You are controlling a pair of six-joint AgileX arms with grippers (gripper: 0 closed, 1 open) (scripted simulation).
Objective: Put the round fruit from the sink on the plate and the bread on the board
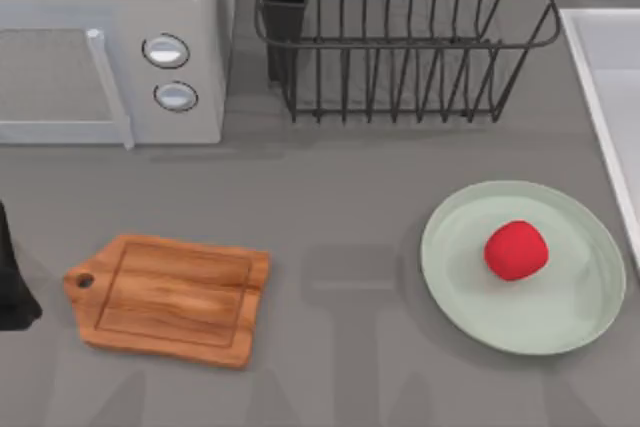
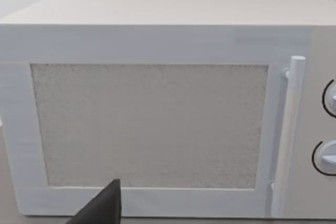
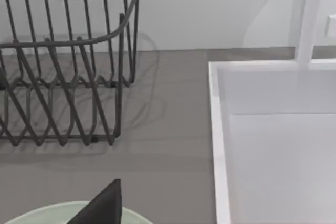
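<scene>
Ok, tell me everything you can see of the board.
The board is brown wood with visible grain, rectangular, with a groove running inside its edge and a stubby tapered handle with a hole at its left end. It lies flat on the grey table, slightly turned, left of the plate and in front of the microwave. Nothing rests on it.

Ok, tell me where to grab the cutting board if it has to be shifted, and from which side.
Probably best to take the board by its stubby handle, the narrow end with the hole, pointing toward the table's left. The board lies flat on the counter, so its broad face offers nothing to pinch; the handle is narrow enough for two fingers. Come from above on the left side, fingers across the handle's width.
</scene>
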